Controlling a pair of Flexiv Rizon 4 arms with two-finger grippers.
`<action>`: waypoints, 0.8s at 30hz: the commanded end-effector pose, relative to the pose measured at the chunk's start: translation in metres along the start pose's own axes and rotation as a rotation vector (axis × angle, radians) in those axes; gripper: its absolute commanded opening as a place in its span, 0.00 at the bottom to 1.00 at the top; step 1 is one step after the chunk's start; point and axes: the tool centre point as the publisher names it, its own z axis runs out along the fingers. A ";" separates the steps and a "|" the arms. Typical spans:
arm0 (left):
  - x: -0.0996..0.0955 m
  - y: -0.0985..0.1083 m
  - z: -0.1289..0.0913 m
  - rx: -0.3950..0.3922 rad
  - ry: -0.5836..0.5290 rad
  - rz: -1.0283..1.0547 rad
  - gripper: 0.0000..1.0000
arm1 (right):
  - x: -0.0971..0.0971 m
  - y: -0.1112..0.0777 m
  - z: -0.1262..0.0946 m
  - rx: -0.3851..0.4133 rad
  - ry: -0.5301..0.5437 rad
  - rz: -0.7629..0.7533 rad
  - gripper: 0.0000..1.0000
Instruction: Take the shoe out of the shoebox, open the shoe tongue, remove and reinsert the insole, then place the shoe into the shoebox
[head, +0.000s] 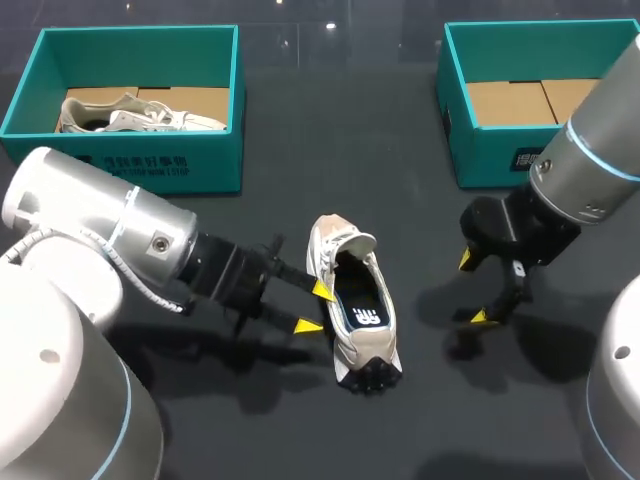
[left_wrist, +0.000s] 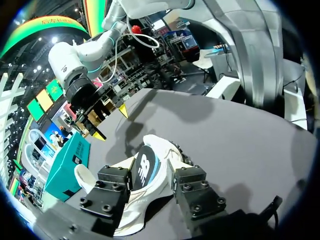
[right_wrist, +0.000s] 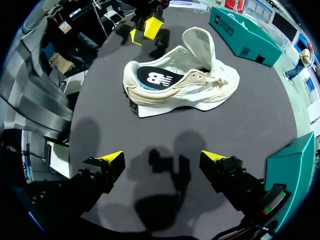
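A cream sneaker (head: 355, 310) lies on the dark table, toe toward the far edge. Its tongue (head: 345, 238) is folded up and back, and a dark insole (head: 362, 312) with a white logo lies inside. My left gripper (head: 315, 308) is open at the shoe's left side, one yellow tip against the collar. In the left wrist view the sneaker (left_wrist: 150, 175) lies just ahead, between the fingers (left_wrist: 195, 192). My right gripper (head: 474, 288) hangs wide open and empty above the table, right of the sneaker (right_wrist: 180, 82); its fingertips (right_wrist: 112, 159) stand far apart.
A teal shoebox (head: 160, 160) at the back left holds a second pale shoe (head: 130, 115). Another teal shoebox (head: 480, 140) at the back right shows only its cardboard floor. Bare dark table lies between the shoe and the right gripper.
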 end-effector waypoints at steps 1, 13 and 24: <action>-0.001 -0.003 -0.039 0.009 0.145 0.005 0.40 | 0.004 -0.002 -0.002 -0.003 -0.006 -0.001 1.00; -0.002 -0.008 -0.079 -0.043 0.476 0.057 0.28 | 0.004 -0.002 -0.002 -0.003 -0.006 -0.001 1.00; -0.002 -0.011 -0.090 -0.081 0.674 0.101 0.00 | 0.004 -0.002 -0.002 -0.003 -0.006 -0.001 1.00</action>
